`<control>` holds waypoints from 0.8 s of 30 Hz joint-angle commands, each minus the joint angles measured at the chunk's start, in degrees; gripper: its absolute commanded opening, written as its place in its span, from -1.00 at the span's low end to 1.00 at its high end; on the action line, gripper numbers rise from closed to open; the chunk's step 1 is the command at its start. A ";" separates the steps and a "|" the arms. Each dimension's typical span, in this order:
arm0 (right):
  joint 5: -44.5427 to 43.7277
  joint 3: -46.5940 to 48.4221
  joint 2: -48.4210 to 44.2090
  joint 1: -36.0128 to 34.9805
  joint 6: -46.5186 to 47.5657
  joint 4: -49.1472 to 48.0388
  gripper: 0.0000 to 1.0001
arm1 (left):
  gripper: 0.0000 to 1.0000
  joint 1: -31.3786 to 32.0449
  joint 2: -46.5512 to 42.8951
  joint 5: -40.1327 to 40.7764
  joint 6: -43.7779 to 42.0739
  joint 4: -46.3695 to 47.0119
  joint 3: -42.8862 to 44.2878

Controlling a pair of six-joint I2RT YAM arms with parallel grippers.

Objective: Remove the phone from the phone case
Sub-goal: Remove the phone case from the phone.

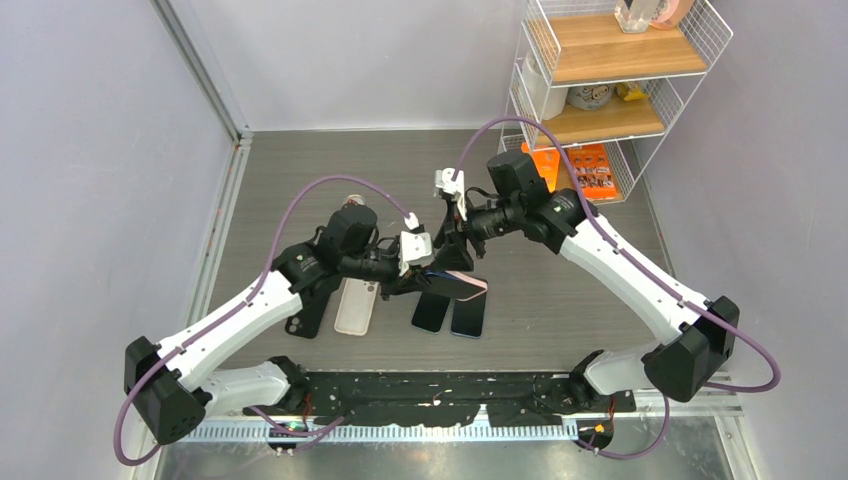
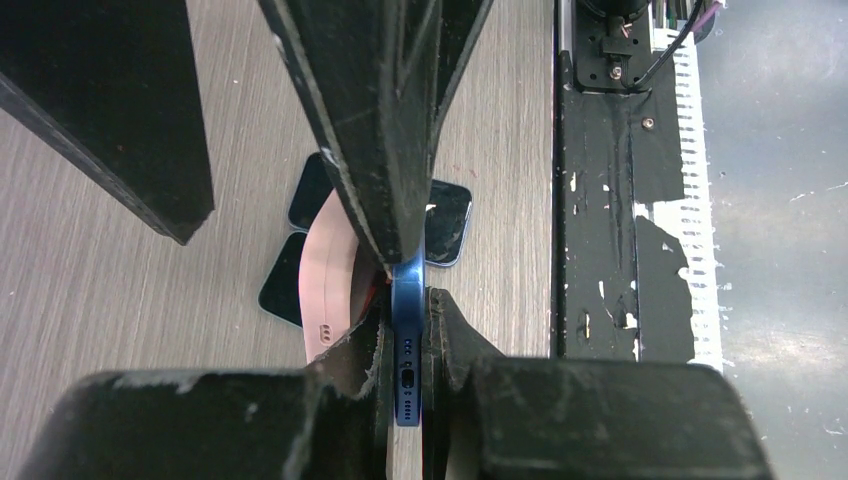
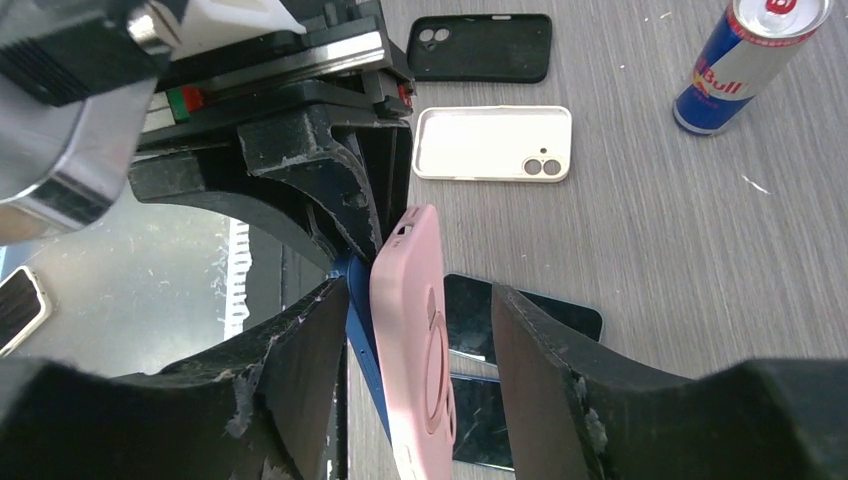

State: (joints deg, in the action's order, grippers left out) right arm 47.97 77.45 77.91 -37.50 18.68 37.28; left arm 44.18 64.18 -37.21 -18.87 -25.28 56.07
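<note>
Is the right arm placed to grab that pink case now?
Probably yes: the pink case sits inside the open right end effector with nothing blocking it, while the left end effector seems to clamp only the blue phone beside it.

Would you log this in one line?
left end effector clamps blue phone | right end effector straddles pink case | case partly off

Pink phone case [image 3: 410, 345], blue phone [image 2: 407, 335]
</note>
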 commanded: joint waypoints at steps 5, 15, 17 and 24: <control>-2.11 -0.84 0.75 -1.19 0.18 -2.60 0.16 | -1.00 0.46 -0.41 -1.37 0.77 4.61 3.12; -7.44 -2.18 1.32 -2.96 1.51 -2.89 0.05 | -1.00 0.46 -0.55 -0.80 1.12 5.19 3.28; -8.29 -2.60 1.35 -3.16 1.66 -3.08 0.05 | -1.00 0.46 -0.66 -0.68 1.29 5.38 3.33; -8.09 -3.33 2.48 -3.53 1.29 -3.48 -0.08 | -1.00 0.46 -1.03 0.70 0.93 5.39 3.10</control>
State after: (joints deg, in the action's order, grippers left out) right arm 40.97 74.52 79.15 -40.45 19.42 34.72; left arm 44.51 64.79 -36.14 -18.00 -25.58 56.23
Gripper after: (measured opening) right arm 0.503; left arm 0.102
